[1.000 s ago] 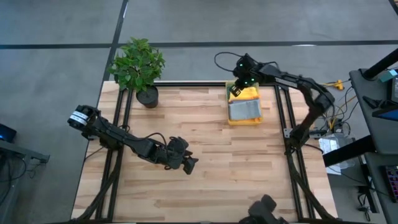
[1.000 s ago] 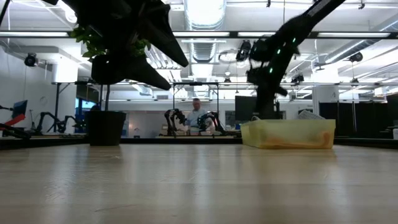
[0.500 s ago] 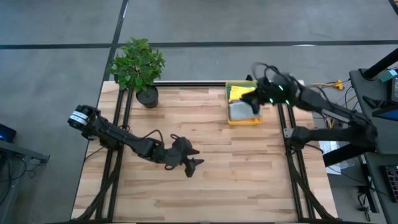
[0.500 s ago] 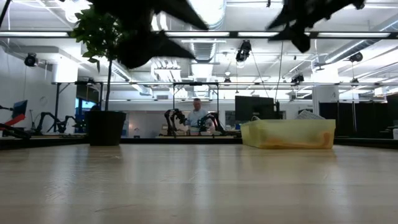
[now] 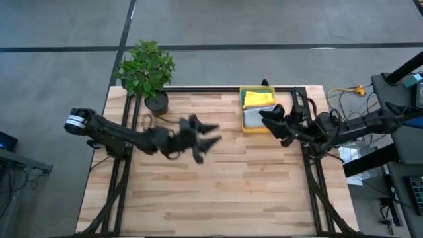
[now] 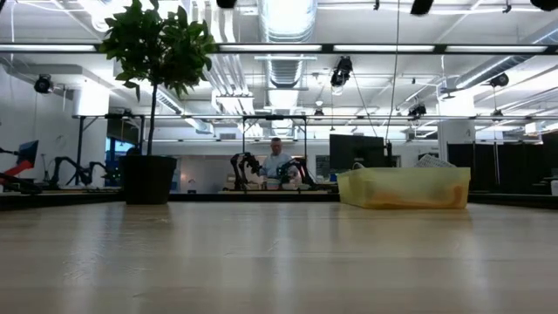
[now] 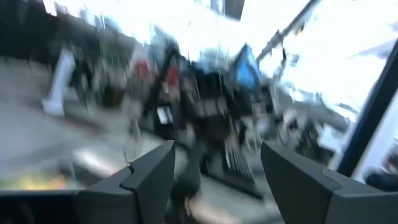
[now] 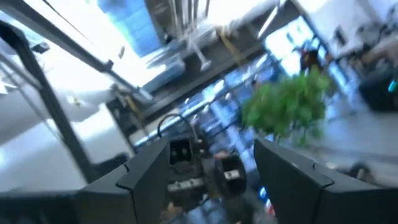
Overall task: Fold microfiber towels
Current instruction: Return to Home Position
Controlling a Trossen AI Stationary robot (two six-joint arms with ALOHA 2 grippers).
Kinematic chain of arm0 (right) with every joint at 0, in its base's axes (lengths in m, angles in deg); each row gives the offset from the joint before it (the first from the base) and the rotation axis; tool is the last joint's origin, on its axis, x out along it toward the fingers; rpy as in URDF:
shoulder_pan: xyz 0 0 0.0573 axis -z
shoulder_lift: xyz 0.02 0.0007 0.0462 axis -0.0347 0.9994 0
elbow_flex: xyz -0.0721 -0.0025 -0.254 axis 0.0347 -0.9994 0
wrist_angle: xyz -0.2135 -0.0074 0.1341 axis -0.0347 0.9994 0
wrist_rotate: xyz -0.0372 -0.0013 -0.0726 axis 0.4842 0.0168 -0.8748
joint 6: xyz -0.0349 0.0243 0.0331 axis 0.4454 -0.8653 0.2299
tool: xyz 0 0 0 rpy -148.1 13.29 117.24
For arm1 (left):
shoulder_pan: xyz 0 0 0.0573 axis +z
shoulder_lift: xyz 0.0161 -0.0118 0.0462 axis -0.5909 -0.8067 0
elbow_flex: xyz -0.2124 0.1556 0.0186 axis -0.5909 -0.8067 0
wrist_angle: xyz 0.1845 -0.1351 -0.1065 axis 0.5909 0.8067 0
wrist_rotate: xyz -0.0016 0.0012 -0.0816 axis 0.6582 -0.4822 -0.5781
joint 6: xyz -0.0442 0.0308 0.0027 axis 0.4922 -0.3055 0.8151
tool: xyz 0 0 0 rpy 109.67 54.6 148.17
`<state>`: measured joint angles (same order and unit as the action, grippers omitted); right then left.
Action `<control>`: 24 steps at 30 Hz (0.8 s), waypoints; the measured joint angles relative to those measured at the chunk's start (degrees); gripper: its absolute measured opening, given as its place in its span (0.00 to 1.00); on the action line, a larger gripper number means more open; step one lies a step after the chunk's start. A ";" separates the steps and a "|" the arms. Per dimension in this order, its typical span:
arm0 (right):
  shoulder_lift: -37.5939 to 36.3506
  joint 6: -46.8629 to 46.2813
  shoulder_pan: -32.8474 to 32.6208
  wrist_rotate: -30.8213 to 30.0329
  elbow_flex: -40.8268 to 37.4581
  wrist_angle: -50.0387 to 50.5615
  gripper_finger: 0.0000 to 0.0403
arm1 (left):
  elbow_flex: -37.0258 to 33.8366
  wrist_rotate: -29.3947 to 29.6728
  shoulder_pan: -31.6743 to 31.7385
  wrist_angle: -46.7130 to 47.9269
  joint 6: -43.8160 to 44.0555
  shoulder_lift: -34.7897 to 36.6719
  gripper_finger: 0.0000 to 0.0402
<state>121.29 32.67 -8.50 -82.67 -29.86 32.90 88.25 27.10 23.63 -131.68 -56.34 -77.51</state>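
Left hand (image 5: 213, 135) hangs over the middle of the table (image 5: 218, 192), spread wide, holding nothing; right hand (image 5: 269, 123), equally splayed and empty, is above the near right corner of the yellow bin (image 5: 242, 106); inside lie the grey towel (image 5: 254, 118) and, farther back, the yellow towel (image 5: 259, 98)

Your bin (image 6: 404, 187) reads yellow, cloudy and see-through in the low view. Inside you have a yellow towel (image 5: 259, 98) and a grey towel (image 5: 253, 118), both plain. Plant (image 5: 147, 66) green, pot (image 5: 156, 103) black. Table (image 5: 218, 185) pale wood, plank-striped.
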 joint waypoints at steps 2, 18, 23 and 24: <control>1.24 3.16 0.00 -1.29 2.57 -1.98 0.57 | 0.16 0.00 1.67 -1.44 -4.26 3.20 0.56; -5.57 28.62 5.81 -0.06 27.89 17.80 0.57 | 0.56 2.18 6.74 21.47 -19.46 39.85 0.56; -11.46 32.34 6.50 -3.89 26.19 17.21 0.57 | 0.44 2.84 6.74 30.95 -19.41 45.91 0.56; -12.43 33.45 6.49 -5.90 25.57 17.11 0.57 | 0.38 2.84 6.74 32.17 -19.40 47.19 0.56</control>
<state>108.86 66.12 -2.00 -88.57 -4.28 50.02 88.63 29.94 30.38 -99.51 -75.74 -30.32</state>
